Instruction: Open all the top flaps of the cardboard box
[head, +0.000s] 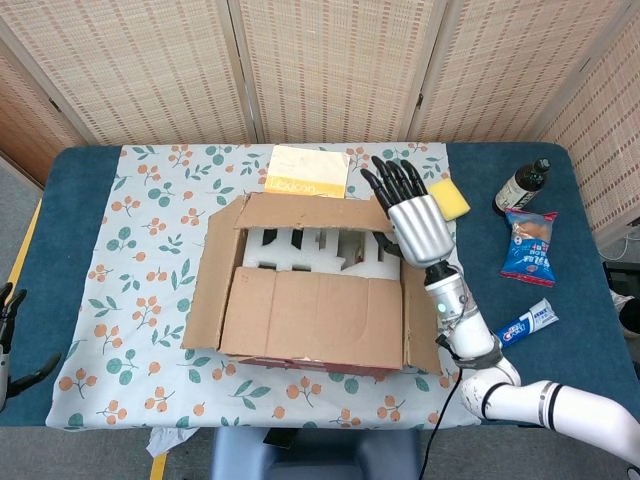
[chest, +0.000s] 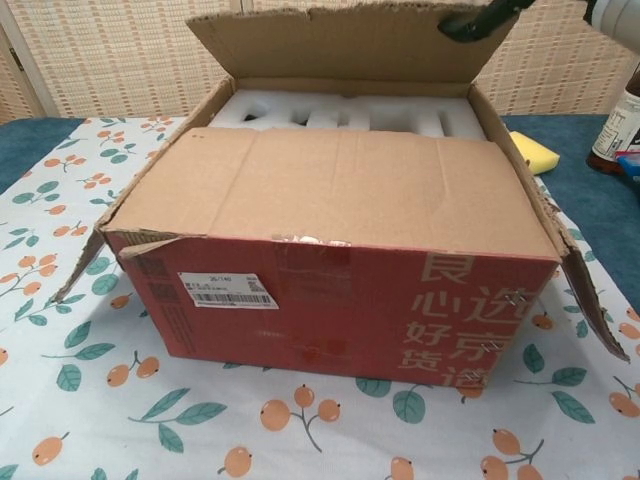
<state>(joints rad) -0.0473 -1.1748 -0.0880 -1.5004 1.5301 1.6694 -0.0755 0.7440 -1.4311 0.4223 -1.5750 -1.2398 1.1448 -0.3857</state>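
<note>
Right hand (head: 418, 222) props the far flap (chest: 340, 45) of the brown cardboard box (chest: 330, 250) upright — fingers spread, thumb hooked under its right edge. White foam insert (head: 318, 250) shows just left of hand. Near flap (head: 312, 315) below hand, flat — judged next: lift its inner edge.

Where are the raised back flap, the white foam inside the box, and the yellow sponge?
raised back flap (chest: 340, 45): chest view, middle of its inner face.
white foam (head: 300, 248): head view, a top ridge.
yellow sponge (head: 452, 197): head view, middle of its top.
</note>
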